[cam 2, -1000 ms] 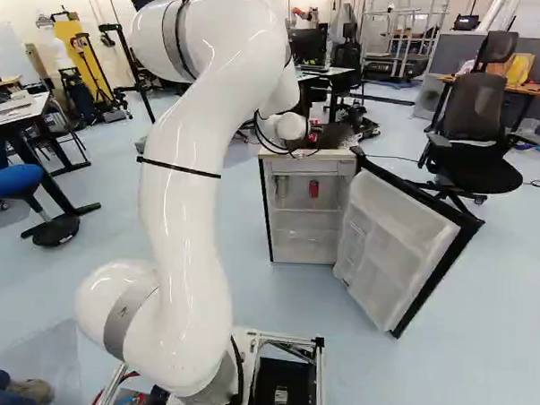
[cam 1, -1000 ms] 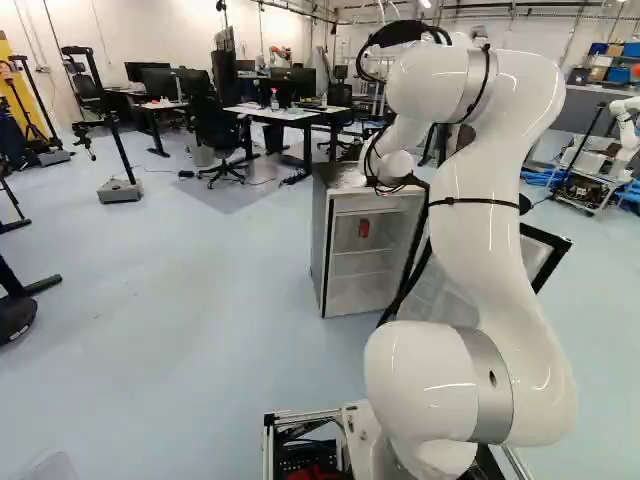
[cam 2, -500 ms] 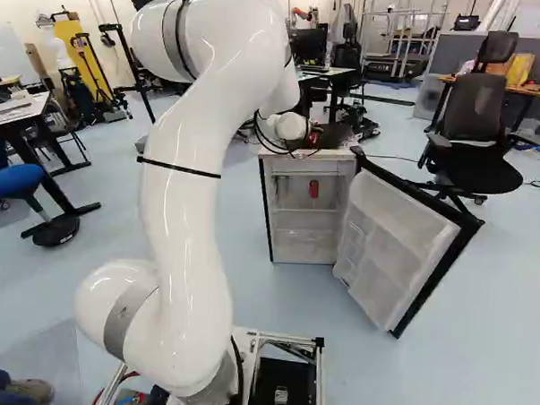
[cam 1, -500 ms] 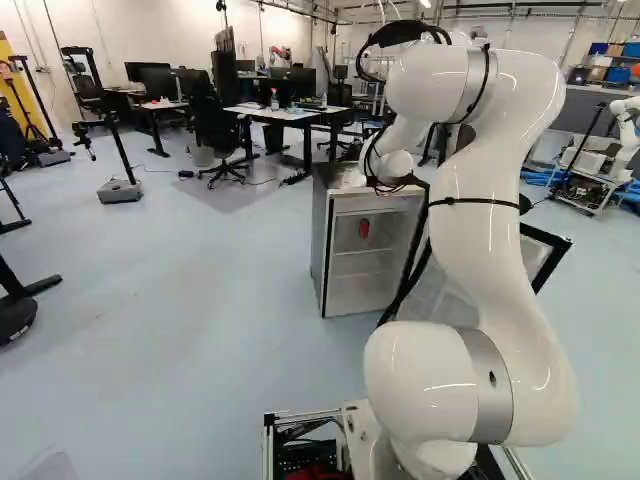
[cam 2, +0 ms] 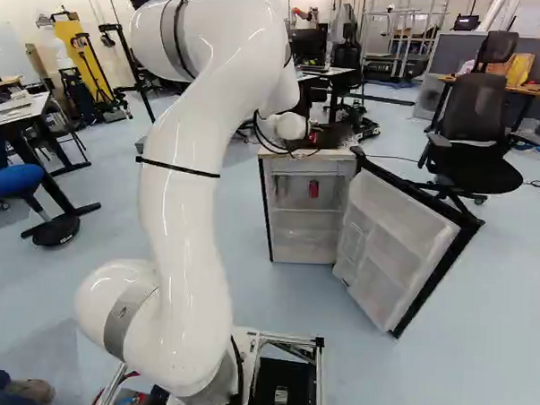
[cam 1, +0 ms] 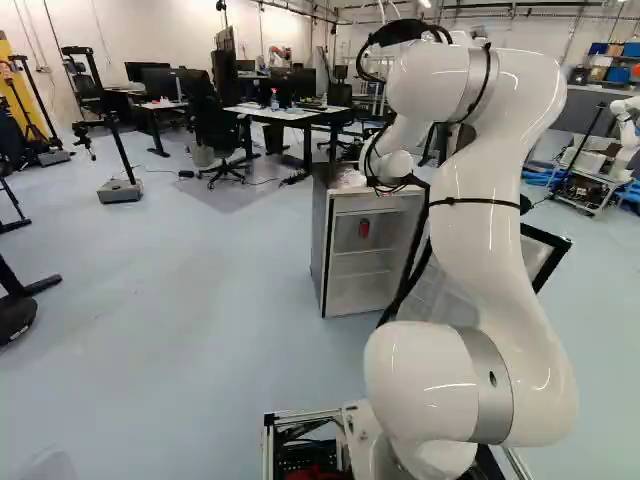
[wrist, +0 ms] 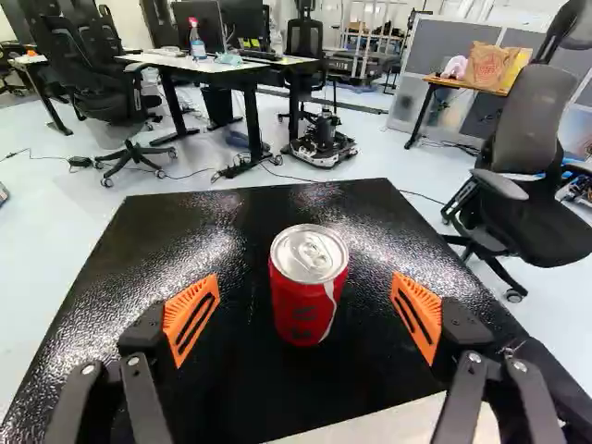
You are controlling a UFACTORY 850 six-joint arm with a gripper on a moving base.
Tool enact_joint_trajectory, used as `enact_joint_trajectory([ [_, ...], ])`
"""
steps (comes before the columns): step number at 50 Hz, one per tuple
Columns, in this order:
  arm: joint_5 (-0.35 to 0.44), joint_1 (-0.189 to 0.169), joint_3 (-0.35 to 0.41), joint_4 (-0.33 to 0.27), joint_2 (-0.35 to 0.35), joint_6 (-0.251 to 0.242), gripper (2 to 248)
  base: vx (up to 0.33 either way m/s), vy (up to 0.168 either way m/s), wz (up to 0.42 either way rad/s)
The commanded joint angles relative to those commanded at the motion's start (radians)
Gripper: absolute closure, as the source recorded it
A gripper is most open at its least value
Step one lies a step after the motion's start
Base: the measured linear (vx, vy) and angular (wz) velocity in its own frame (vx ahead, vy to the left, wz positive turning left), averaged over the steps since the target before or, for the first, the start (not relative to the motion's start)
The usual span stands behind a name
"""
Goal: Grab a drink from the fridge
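My gripper (wrist: 305, 280) stands open around a red can (wrist: 308, 305) in the wrist view, with a visible gap between each orange pad and the can. The can is upright on the black top of the fridge (wrist: 199, 222). In both base views the arm's wrist hides the fingers. The fridge (cam 1: 322, 250) has its door (cam 2: 403, 240) open towards the right. Inside it a second red drink (cam 2: 314, 188) stands on the upper shelf.
An office chair (cam 2: 475, 131) stands beyond the open door. Desks (cam 1: 275, 113) and another chair (cam 1: 218, 130) are behind the fridge. At the far right of the left base view is another robot (cam 1: 625, 120).
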Motion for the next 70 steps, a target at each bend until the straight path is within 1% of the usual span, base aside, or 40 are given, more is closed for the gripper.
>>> enact_joint_trajectory([
  [24,0.0,-0.007,0.142,0.0,0.107,0.0,3,0.0,0.0,0.0],
  [41,-0.008,-0.031,0.229,0.001,0.18,0.0,3,0.0,0.0,0.0],
  [52,-0.08,-0.057,0.264,0.023,0.228,0.0,3,0.0,0.0,0.0],
  [62,-0.168,-0.085,0.285,0.047,0.265,0.0,3,0.0,0.0,0.0],
  [70,-0.242,-0.109,0.295,0.052,0.289,0.0,3,0.0,0.0,0.0],
])
